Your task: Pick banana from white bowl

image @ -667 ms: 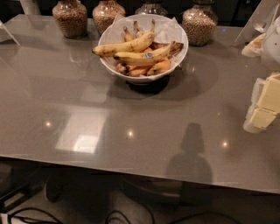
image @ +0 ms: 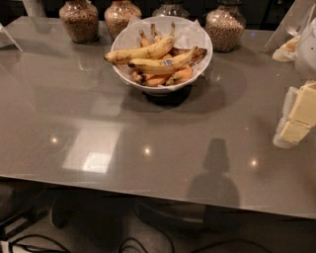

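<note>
Partly cut off: the gripper [image: 297,117] hangs at the right edge of my view, over the right side of the table [image: 98,123]. Only pale cream blocks of it show, and the rest runs out of frame.
Gripper state: I cannot tell whether it is spread or pressed together.
Gripper to bowl: well apart, with the bowl off to its left and further back.
Arm: a white rounded part [image: 309,44] shows above the gripper, mostly out of view.
Bananas: they lie in the white bowl [image: 202,44] at the back middle of the table. The top banana [image: 148,51] lies crosswise with its left tip past the rim. The second banana [image: 163,65], just below it, carries a small blue sticker.
Hidden in the bowl: smaller, darker fruit [image: 170,76] lies under those two, mostly covered, and I cannot count it.
Lining: white paper [image: 186,32] stands up along the bowl's back rim.
Jars: four glass jars, three with grain in view, stand in a row behind the bowl, their tops cut off by the frame. They are the far-left jar [image: 79,21], the second jar [image: 118,15], the third jar [image: 171,9], largely hidden by the bowl and paper, and the right jar [image: 225,29].
Top right corner: a pale bundle [image: 289,48] that I cannot identify.
Tabletop: grey and glossy, with light spots and a dark shadow [image: 216,170] at the near right.
Below the table: dark floor with cables [image: 29,242], hard to make out.
</note>
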`<action>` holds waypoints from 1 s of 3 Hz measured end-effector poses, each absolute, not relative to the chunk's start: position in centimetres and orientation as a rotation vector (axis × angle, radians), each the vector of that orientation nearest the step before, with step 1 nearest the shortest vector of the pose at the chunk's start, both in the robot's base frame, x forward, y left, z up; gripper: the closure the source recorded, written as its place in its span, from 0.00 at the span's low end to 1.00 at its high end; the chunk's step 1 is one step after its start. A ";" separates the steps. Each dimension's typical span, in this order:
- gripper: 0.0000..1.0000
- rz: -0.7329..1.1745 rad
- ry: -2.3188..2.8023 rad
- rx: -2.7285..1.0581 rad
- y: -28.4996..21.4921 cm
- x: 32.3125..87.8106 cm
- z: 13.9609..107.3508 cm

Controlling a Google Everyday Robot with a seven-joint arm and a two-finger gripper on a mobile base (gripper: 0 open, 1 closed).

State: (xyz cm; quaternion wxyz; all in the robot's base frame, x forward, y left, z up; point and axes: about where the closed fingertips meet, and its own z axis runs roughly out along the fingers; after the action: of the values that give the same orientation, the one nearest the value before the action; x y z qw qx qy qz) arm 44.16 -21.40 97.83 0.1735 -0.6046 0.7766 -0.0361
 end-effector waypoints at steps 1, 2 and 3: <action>0.00 -0.085 2.110 -1.672 -20.7 45.7 97.9; 0.00 -0.049 1.962 -1.596 -18.8 49.2 98.6; 0.00 0.002 1.811 -1.542 -15.8 53.0 99.6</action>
State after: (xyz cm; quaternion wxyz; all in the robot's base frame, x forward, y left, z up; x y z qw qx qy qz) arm 52.97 -15.80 99.57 0.3721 -0.6017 0.7067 0.0008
